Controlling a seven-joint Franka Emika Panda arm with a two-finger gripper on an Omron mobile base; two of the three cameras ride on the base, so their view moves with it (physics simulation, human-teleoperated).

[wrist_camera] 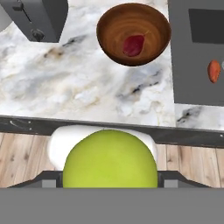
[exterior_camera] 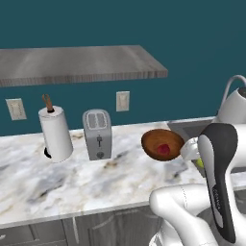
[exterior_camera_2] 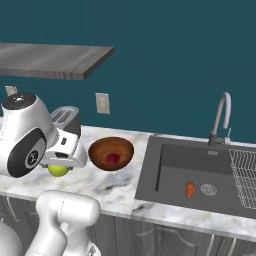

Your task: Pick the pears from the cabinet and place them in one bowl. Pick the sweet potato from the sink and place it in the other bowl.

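My gripper (exterior_camera_2: 60,166) is shut on the yellow-green pear (exterior_camera_2: 56,171), held above the counter's front edge, left of the dark reddish-brown bowl (exterior_camera_2: 99,150). In the hand view this pear (wrist_camera: 109,159) bulges at the bottom and the fingertips show on either side of it. The dark red pear (wrist_camera: 133,45) lies inside the bowl (wrist_camera: 111,30). In the sink (exterior_camera_2: 165,175) the orange sweet potato (exterior_camera_2: 190,189) rests on the basin floor near the drain. The cabinet slab (exterior_camera: 77,65) hangs on the wall above. The other bowl is out of view.
A toaster (exterior_camera: 98,133) and a paper towel roll (exterior_camera: 55,133) stand at the back of the marble counter (exterior_camera: 57,182). A chrome tap (exterior_camera_2: 221,117) rises behind the sink and a wire rack (exterior_camera_2: 244,175) sits at its right.
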